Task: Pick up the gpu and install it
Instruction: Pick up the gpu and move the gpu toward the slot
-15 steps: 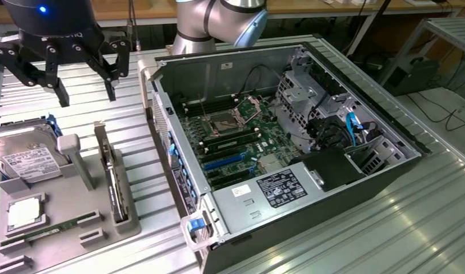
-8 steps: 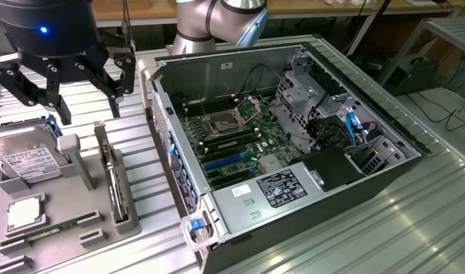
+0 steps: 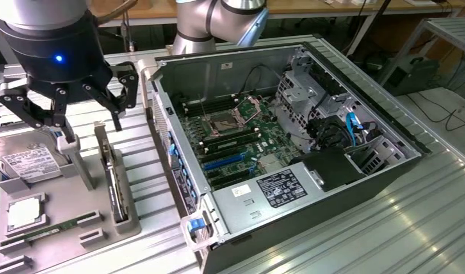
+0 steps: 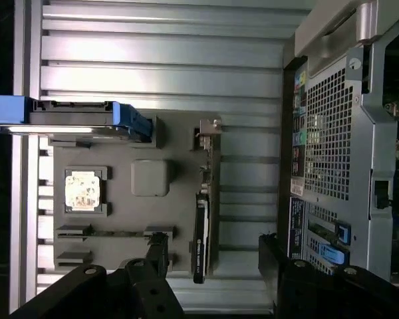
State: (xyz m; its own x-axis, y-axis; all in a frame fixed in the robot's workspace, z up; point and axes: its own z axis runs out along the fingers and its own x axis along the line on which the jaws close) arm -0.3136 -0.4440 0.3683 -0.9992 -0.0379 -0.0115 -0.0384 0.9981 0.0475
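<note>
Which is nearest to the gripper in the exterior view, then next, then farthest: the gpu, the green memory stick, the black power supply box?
1. gpu, on edge in the tray, just below the open gripper.
2. memory stick, on edge in the same tray, farther toward the camera.
3. power supply box, inside the case, at the exterior view's right.

Hard drive label (image 3: 28, 161), white sticker in the gray tray — no wording legible

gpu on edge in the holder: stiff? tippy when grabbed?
Probably stiff: the gpu is a thin flat card. Standing on edge in a slot of the gray holder, it could tilt if nudged sideways.
</note>
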